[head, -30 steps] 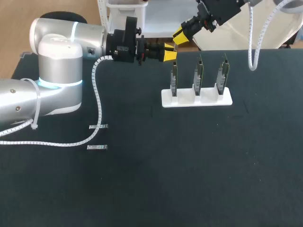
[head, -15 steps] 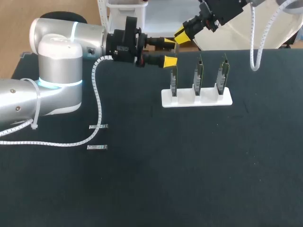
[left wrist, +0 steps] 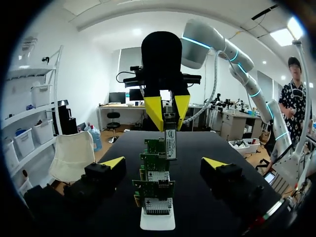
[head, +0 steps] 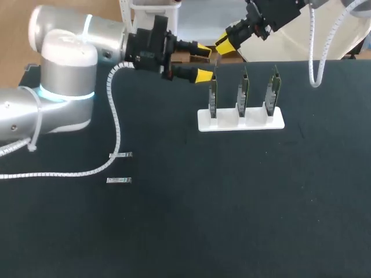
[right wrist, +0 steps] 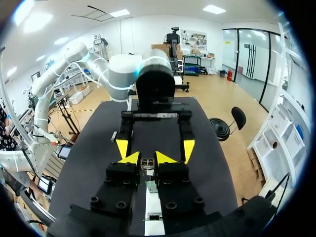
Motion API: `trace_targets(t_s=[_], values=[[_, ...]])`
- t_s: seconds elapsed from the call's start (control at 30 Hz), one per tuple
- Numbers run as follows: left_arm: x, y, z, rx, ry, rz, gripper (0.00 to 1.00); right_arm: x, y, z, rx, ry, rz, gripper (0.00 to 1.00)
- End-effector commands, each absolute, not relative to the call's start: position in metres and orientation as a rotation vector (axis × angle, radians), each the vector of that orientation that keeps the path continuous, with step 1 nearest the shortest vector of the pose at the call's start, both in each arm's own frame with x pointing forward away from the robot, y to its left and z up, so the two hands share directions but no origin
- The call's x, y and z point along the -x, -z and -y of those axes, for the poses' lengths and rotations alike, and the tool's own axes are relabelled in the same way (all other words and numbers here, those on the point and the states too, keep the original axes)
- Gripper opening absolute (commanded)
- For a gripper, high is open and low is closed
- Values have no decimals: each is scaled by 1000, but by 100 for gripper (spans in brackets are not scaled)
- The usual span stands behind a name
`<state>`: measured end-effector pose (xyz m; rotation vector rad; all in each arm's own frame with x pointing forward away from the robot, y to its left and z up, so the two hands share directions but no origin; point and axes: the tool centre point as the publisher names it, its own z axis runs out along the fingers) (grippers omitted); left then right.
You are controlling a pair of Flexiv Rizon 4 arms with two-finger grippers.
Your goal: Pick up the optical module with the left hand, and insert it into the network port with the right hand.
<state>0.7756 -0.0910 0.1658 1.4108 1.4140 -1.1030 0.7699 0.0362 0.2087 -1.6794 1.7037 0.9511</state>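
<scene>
The right gripper (head: 220, 44) is pinching the optical module (left wrist: 171, 140) just above the white rack's (head: 240, 122) end network card (head: 213, 95). The left gripper (head: 202, 62), jaws spread wide and holding nothing, is hovering beside that same end of the rack. Two spare modules (head: 120, 155) are lying well apart from the rack.

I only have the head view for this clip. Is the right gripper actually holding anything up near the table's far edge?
Observer: Yes. The left wrist view shows the right gripper shut on a small metal module, which hangs down from it.
Operator: And the left gripper?
Observer: In the right wrist view the left gripper is open, spread wide, not touching the module.
Operator: What is under the right gripper?
Observer: The right wrist view shows the white stand directly beneath it.
</scene>
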Motion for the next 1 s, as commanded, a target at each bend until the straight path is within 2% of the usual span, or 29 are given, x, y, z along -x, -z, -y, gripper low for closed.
trace_targets(t_s=[0.03, 0.43, 1.0], values=[[-762, -170, 77, -1432, 1046, -1457, 100, -767, -208, -34, 1672, -946, -1702, 0], [-753, -134, 59, -1487, 979, -1661, 100, -769, -206, -34, 1666, -945, -1706, 0], [-771, -122, 63, -1577, 945, -1689, 100, -772, -207, -31, 1671, -938, -1712, 0]])
